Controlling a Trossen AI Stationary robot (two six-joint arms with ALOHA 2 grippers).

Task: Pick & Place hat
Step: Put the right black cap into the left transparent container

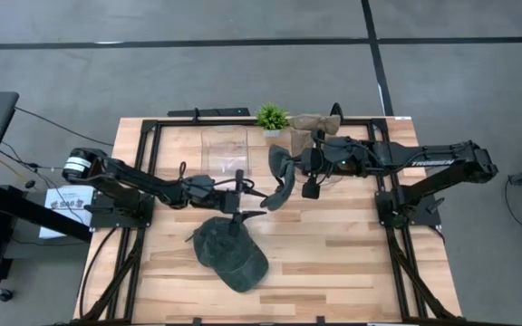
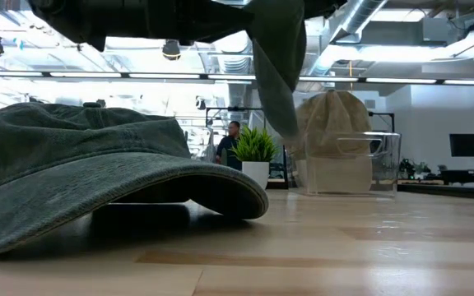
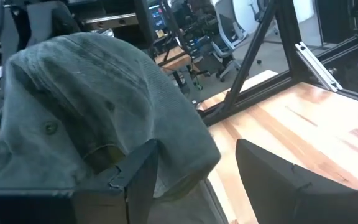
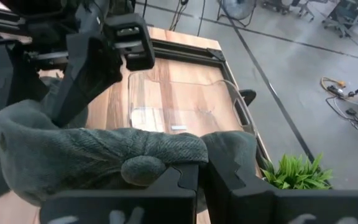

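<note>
A dark green hat [image 1: 279, 177] hangs over the middle of the table from my right gripper [image 1: 299, 166], which is shut on it [image 4: 202, 168]. In the low view it dangles from above [image 2: 278, 74]. My left gripper [image 1: 250, 193] stands open just left of it, pointing level toward the table's right. In the left wrist view [image 3: 194, 146] the hanging hat [image 3: 86, 106] fills the space beside one finger. A second dark green cap [image 1: 229, 254] lies crown up on the table near the front [image 2: 97, 181]. My right gripper pinches a bunched fold of the hat's cloth [image 4: 160, 158] between its two fingers. They come from the table's right, slanting down. The hat is lifted clear of the table and hangs slack below them. My left gripper: one finger [image 3: 135, 180] overlaps the hat; whether it touches, I cannot tell.
A clear plastic container [image 1: 225, 149] stands at the far middle. A small potted plant [image 1: 272, 116] and a beige hat [image 1: 317, 122] sit at the far edge. Black frame rails [image 1: 143, 163] run along the table's sides. A person [image 2: 233, 136] stands in the room beyond.
</note>
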